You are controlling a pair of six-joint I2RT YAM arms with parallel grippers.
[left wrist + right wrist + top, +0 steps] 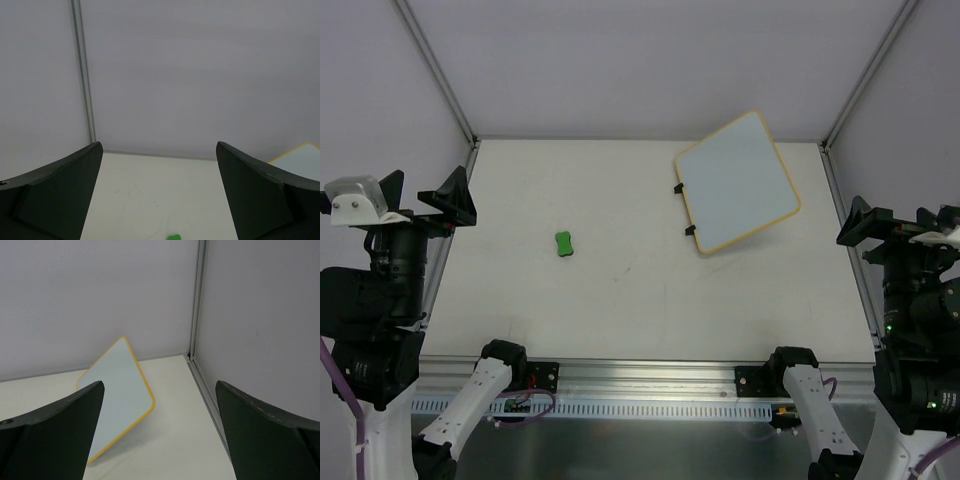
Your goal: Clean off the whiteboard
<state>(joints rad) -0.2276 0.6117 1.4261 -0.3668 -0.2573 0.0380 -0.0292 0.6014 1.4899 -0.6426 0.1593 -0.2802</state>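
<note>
Spread wide, left end effector (420,195) and right end effector (900,225) risk skidding the tilted whiteboard (737,180) if the green eraser (563,243) shoves it unbraced.

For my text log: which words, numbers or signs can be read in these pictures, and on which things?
None can be read.
The whiteboard shows no writing in any view.
The green eraser is too small to show any mark.
</note>
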